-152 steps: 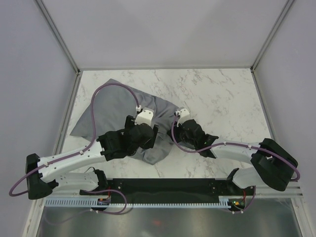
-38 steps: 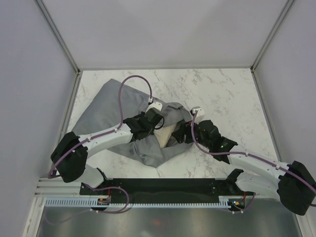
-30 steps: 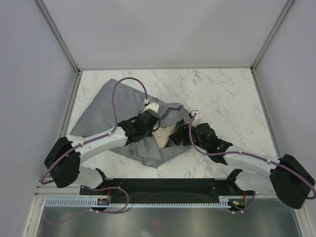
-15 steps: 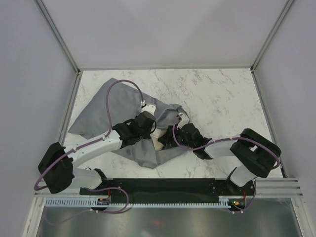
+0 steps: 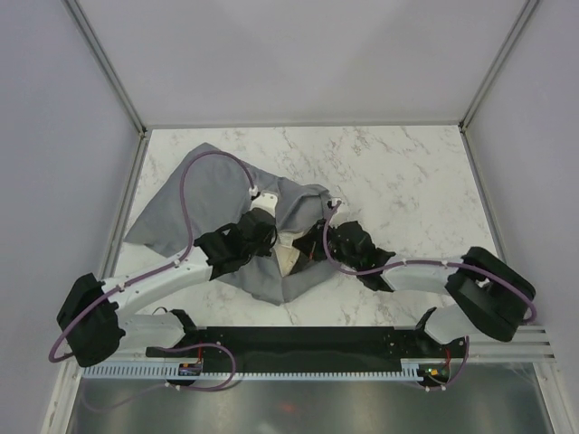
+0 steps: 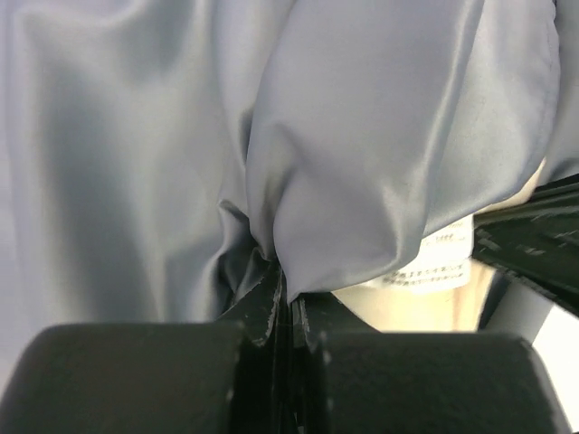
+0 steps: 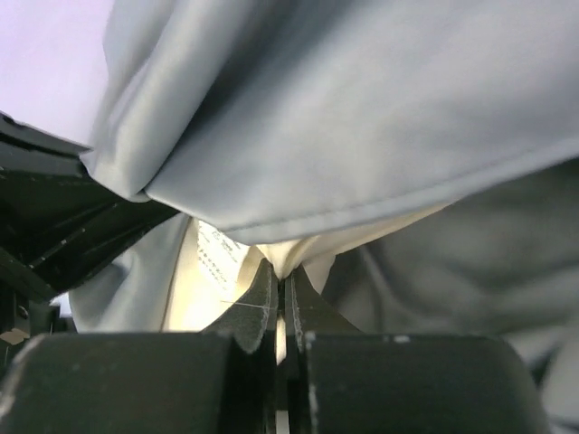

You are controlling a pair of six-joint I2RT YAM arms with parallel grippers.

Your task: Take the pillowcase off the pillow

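Two clenched grips: our left end effector (image 6: 282,282) pinches the grey fabric pillowcase (image 6: 389,154), our right end effector (image 7: 282,276) the plump cream pillow (image 7: 185,294) at its tips; we should pull apart steadily.

Top view bright, evenly lit from above, sharp, faint soft shadows on table (image 5: 416,181); wrist views dimmer, soft sheen on pillowcase (image 6: 389,136) at 1 o'clock, pillow (image 7: 185,298) glowing at 7 o'clock, left gripper (image 6: 281,285) and right gripper (image 7: 280,276) blurred at 6 o'clock.
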